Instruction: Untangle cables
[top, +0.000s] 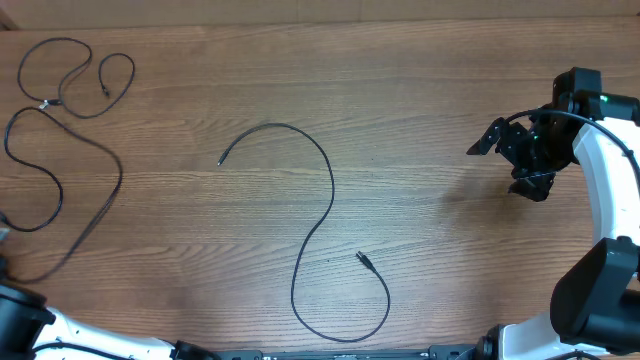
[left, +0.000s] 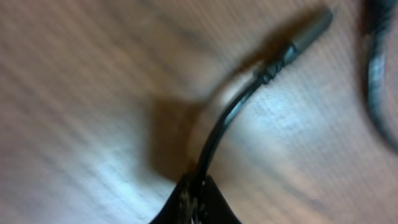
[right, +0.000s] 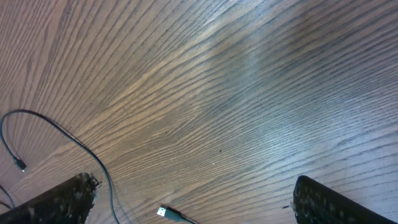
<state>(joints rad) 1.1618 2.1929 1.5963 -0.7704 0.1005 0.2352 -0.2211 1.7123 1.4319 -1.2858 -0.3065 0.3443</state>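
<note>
One long black cable (top: 318, 215) lies in an S-curve mid-table, with a plug end (top: 364, 260) near the front. Its plug (right: 165, 213) and a stretch of its cord (right: 68, 140) show in the right wrist view. A second set of black cables (top: 70, 85) lies in loose loops at the far left. My left gripper (left: 198, 194) is shut on a thin black cable (left: 233, 109) just behind its silver-grey plug (left: 308, 32); it is almost out of the overhead view at the left edge. My right gripper (top: 506, 165) is open and empty above bare wood at the right.
The wooden table (top: 430, 90) runs to a far edge at the top of the overhead view. The left arm's base (top: 25, 315) sits at the front left and the right arm (top: 600, 250) along the right side. Another dark cable (left: 379, 74) passes at the right of the left wrist view.
</note>
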